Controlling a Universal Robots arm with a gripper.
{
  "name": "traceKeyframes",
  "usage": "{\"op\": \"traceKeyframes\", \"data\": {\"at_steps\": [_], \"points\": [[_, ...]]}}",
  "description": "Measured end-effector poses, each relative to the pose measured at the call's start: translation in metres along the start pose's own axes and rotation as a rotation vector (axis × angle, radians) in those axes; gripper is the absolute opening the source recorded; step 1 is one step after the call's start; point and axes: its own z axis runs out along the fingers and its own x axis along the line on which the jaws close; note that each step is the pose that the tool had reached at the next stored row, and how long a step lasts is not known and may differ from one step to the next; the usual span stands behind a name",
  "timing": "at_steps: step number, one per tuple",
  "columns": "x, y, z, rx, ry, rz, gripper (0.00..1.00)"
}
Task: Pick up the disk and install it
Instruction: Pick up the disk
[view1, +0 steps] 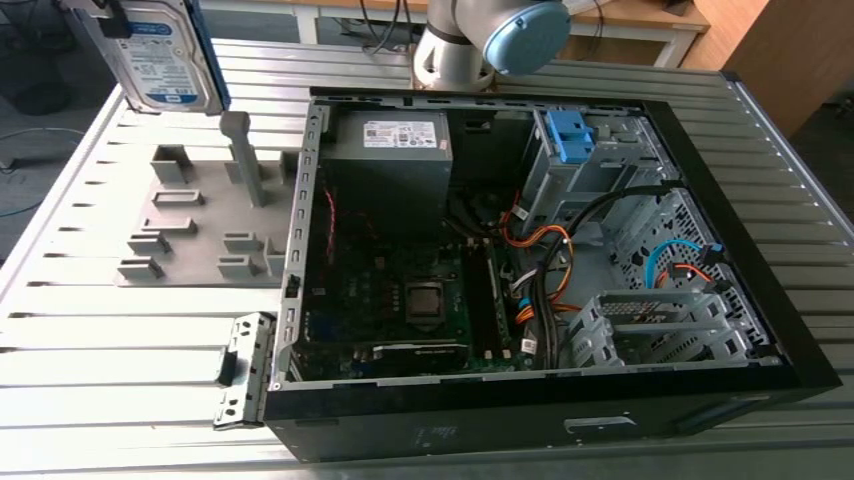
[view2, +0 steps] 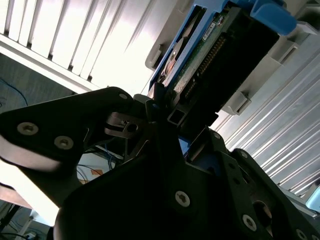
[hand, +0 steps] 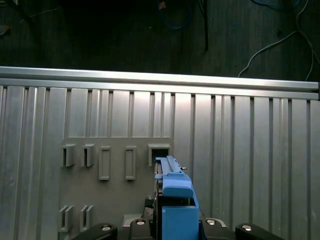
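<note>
Gripping the disk (view1: 158, 55) with the tool (view2: 160, 112): fingers (view2: 117, 125) clamped on one short end, per the second wrist view. Held upright on its edge at the exterior view's left, over one end of the grey slotted holder (view1: 187, 220). Can't tell whether touching the holder or clear of it. Well apart from the open computer case (view1: 441, 425), off to that case's side on the exterior view's left.

Looks:
- Flat rectangular silver metal drive with a blue plastic carrier frame round the edges.
- Edge-on in both wrist views, with green circuit board and connector pins visible on the underside in the second wrist view.
- In the first wrist view, lined up with a slot of the holder on the slatted aluminium tabletop (hand: 250, 150).

Labels:
- White-and-blue label on the broad face, turned toward the exterior view. Print on it unreadable.
- Small white label on the grey power supply (view1: 387, 165) inside the case. Unreadable too.
- No print on the bare blue bracket (view1: 567, 135) sitting in the drive bay.
</note>
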Motion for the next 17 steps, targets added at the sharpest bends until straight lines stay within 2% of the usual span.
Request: {"op": "traceKeyframes", "data": {"at_steps": [17], "points": [[-0.0006, 0.0004, -0.0095, 0.0, 0.0, 0.0, 0.36]]}}
